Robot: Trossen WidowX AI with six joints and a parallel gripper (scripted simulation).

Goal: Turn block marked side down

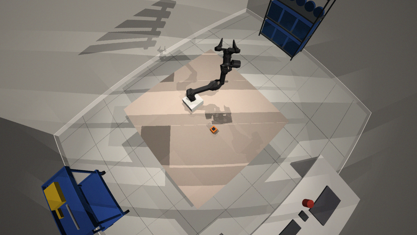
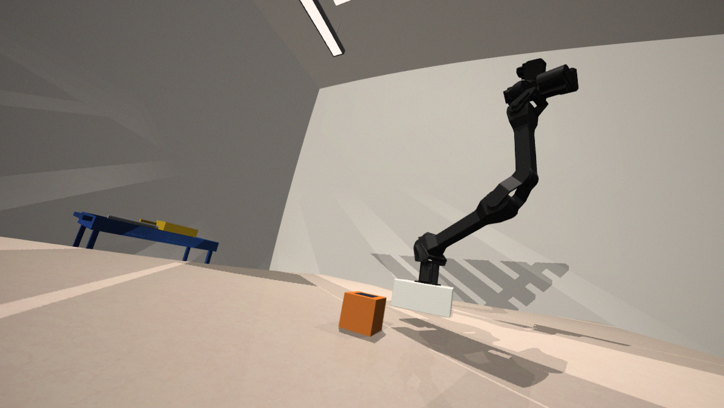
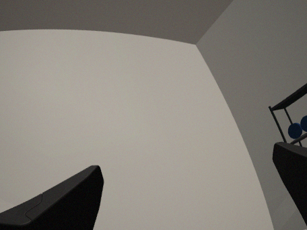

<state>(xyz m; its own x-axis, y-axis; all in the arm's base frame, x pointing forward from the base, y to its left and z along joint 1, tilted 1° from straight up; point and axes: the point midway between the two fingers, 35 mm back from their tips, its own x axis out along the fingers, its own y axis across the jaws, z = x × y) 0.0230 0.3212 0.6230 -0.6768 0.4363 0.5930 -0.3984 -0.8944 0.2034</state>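
An orange block [image 1: 213,129] [image 2: 359,315] rests flat on the table [image 1: 198,151] [image 2: 151,344]. Its dark-marked side [image 1: 213,128] [image 2: 366,294] faces up. My gripper [image 1: 227,41] is open and empty, with its fingers spread wide. It is raised high and points away from the block, towards the top of the top view. In the wrist view the two fingers [image 3: 188,165] stand far apart with only walls and part of a rack beyond them, and the block is not in view. In the exterior view the fingers are hidden behind the wrist.
The arm's white base [image 1: 192,102] [image 2: 422,298] stands on the table near the block. Beyond the table are a blue cart [image 1: 99,192] [image 2: 147,238], a rack with blue bins [image 1: 287,26] and a white bench [image 1: 318,177] with a red cylinder [image 1: 307,203].
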